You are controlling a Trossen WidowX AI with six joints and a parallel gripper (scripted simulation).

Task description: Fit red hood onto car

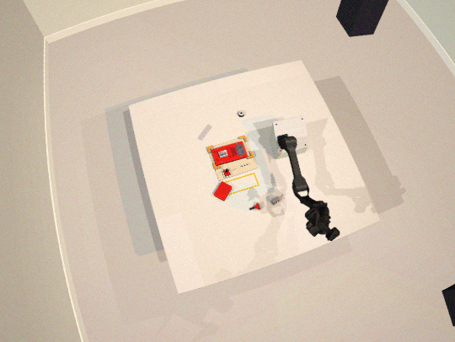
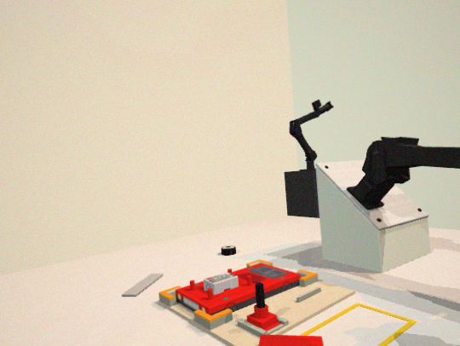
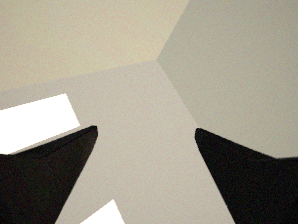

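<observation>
The red hood (image 1: pixel 222 190) (image 2: pixel 291 341) lies on the table beside the jig board, flat roof up; the exterior view cuts most of it off. The red car chassis (image 1: pixel 228 158) (image 2: pixel 264 285) sits in the jig (image 1: pixel 245 168) (image 2: pixel 332 295) between orange-topped corner blocks. The pale grey engine block (image 1: pixel 222 153) (image 2: pixel 221 284) stands on its deck, with short red pegs around it. My gripper (image 3: pixel 147 131) is open and empty in the wrist view, facing the room's walls. In the top view the arm's end is far from the hood, near the table's edge; its fingertips are unclear there.
A red part with a black post (image 1: pixel 227 173) (image 2: pixel 260 314) stands on the jig board. A yellow outline (image 1: pixel 257 179) (image 2: pixel 388 313), a small red-and-black part (image 1: pixel 256 206), a grey block (image 1: pixel 275 200), a grey strip (image 1: pixel 205 132) (image 2: pixel 142 285) and a black ring (image 1: pixel 241 114) (image 2: pixel 228 250) are around it.
</observation>
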